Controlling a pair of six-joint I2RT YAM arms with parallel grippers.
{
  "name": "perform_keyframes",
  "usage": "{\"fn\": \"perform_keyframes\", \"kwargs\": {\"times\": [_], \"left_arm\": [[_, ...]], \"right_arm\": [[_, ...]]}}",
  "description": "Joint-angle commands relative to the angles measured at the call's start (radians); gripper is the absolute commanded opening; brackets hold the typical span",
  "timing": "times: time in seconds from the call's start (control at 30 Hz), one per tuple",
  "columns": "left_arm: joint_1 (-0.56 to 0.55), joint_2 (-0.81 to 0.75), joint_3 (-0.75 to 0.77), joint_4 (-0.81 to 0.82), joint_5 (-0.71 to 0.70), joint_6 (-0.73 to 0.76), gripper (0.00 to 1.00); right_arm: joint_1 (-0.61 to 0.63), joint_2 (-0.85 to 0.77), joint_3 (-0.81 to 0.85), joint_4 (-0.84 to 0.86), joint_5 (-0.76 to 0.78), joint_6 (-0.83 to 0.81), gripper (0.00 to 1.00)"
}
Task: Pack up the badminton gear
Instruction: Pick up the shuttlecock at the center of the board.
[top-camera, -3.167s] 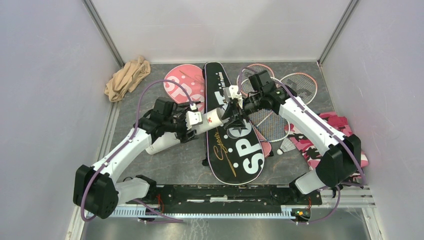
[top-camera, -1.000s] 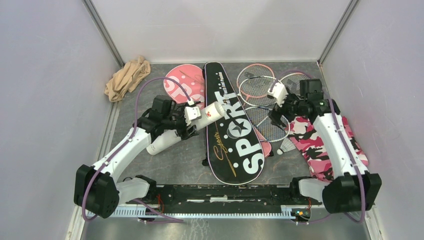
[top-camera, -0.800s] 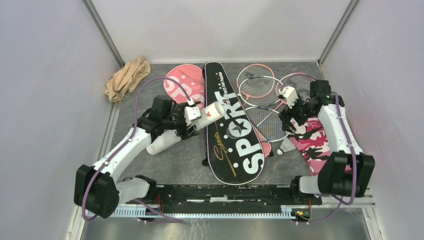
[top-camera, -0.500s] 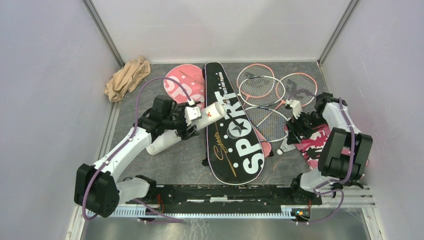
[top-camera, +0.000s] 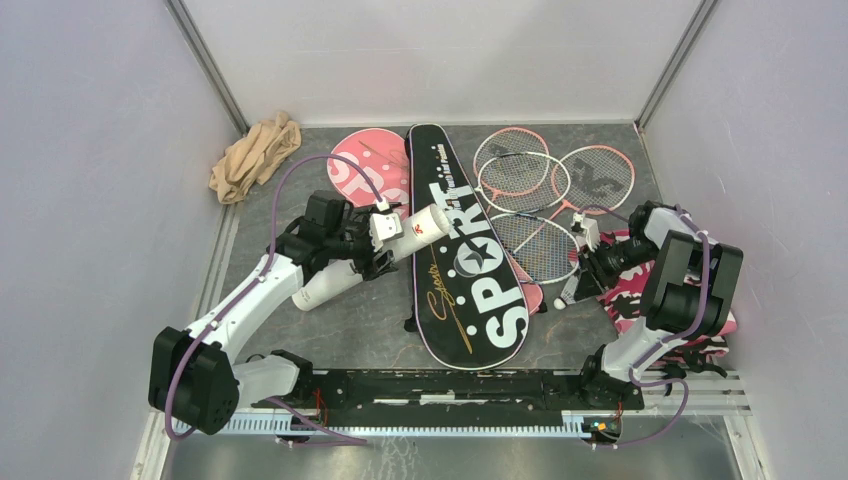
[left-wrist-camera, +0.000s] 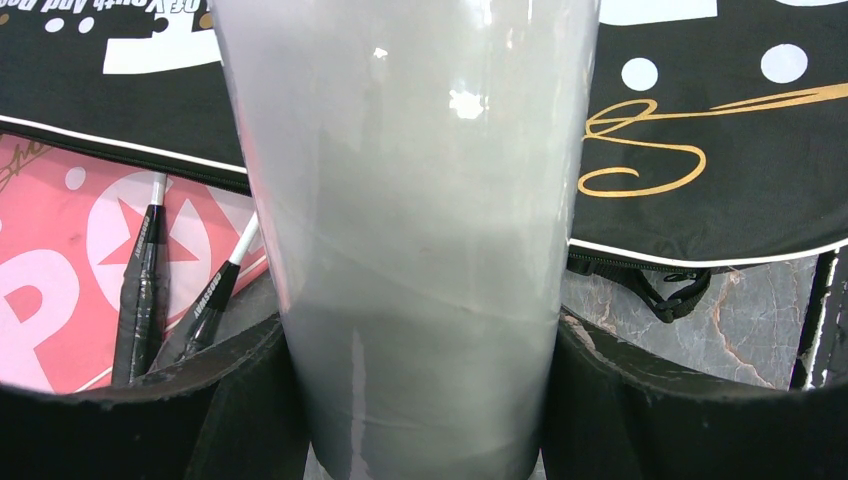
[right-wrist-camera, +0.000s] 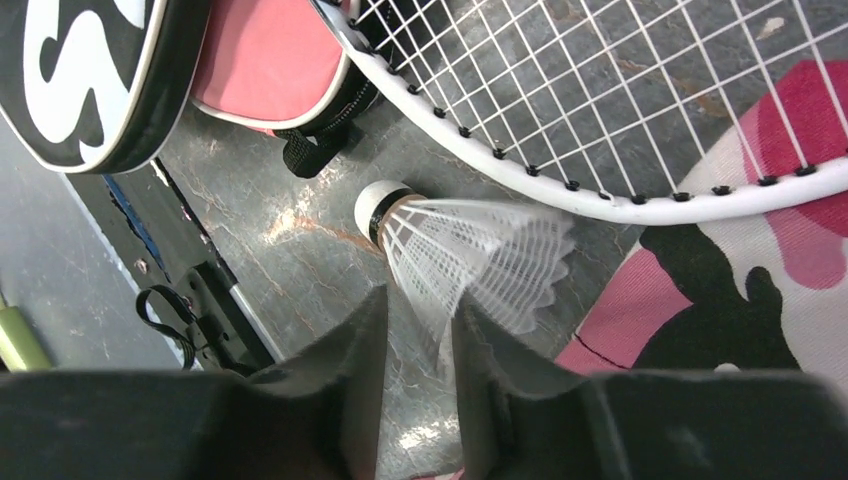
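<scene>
The long white tube (top-camera: 375, 258) lies slanted left of the black SPORT bag (top-camera: 470, 270), and my left gripper (top-camera: 385, 240) is shut on it; in the left wrist view the tube (left-wrist-camera: 410, 200) fills the gap between both pads of that gripper (left-wrist-camera: 420, 345). A white feathered shuttlecock (top-camera: 572, 292) lies on the floor by the bag's lower right. My right gripper (top-camera: 587, 272) hangs low over it. In the right wrist view its jaws (right-wrist-camera: 420, 305) stand narrow, open, astride the edge of the shuttlecock's (right-wrist-camera: 470, 260) skirt, with floor showing between them. Two pink-framed rackets (top-camera: 540, 190) and a white-framed one lie at the back right.
A pink bag (top-camera: 365, 170) lies behind the tube, partly under the black one. Beige cloth (top-camera: 255, 155) sits in the back left corner. Pink camouflage cloth (top-camera: 625, 300) lies under my right arm, beside the shuttlecock. A racket head (right-wrist-camera: 520, 170) lies just past the shuttlecock.
My right arm has swung from over the rackets down to the shuttlecock at the front right, and its jaws have narrowed. The left arm and tube have not moved.
</scene>
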Motion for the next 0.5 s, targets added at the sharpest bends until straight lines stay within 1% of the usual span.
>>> {"fn": "perform_keyframes", "kwargs": {"times": [0.0, 0.07, 0.1, 0.13, 0.33, 0.47], "left_arm": [[0.001, -0.003, 0.033, 0.013, 0.032, 0.005, 0.02], [0.002, -0.005, 0.033, 0.014, 0.027, 0.005, 0.02], [0.002, -0.006, 0.034, 0.013, 0.024, 0.005, 0.02], [0.002, -0.004, 0.035, 0.014, 0.023, 0.007, 0.02], [0.001, 0.002, 0.038, 0.021, 0.007, 0.000, 0.02], [0.001, 0.014, 0.043, 0.029, 0.003, -0.013, 0.02]], "right_arm": [[-0.010, -0.004, 0.005, -0.081, -0.057, -0.114, 0.25], [-0.013, -0.027, 0.015, -0.081, -0.049, -0.103, 0.10], [-0.015, -0.045, 0.019, -0.081, -0.042, -0.099, 0.04], [-0.015, -0.061, 0.026, -0.081, -0.037, -0.092, 0.01], [-0.014, -0.189, 0.074, -0.084, -0.020, -0.044, 0.00], [0.008, -0.261, 0.127, -0.085, -0.042, -0.009, 0.00]]}}
